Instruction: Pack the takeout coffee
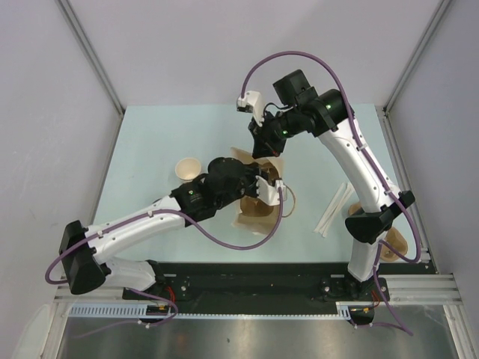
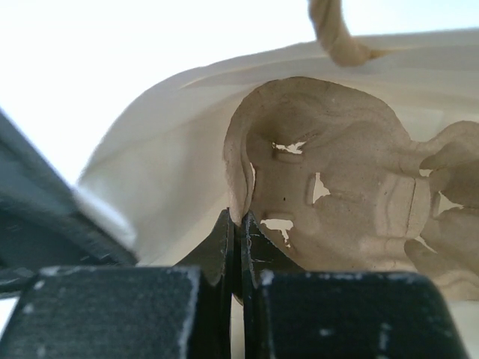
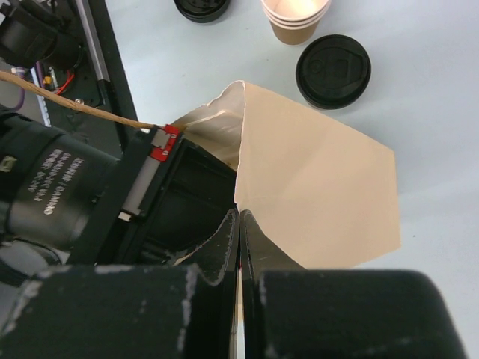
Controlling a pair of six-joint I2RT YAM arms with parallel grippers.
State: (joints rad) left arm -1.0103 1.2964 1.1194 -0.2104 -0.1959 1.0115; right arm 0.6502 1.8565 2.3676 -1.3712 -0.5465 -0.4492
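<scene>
Blocking much of the bag (image 3: 314, 187) overhead, right jaws clamp its edge; left jaws clamp the cropped pulp tray (image 2: 337, 172).

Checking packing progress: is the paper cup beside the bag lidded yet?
Not lidded. The cup stands open-topped, white inside, with a black lid lying flat beside it.

A stack of cups (image 3: 296, 19) is standing upright on the surface (image 3: 419, 112), tan kraft paper outside and white inside, mouth open and no lid being worn. A round black lid (image 3: 333, 71) is lying flat just beside the stack, top side up, apart from it. A second black lid (image 3: 202, 7) is lying near the stack's other side, cut off by the frame edge. A further tan pulp cup (image 1: 393, 250) tray is being partly hidden near the surface's right near corner; its state cannot be told.
</scene>
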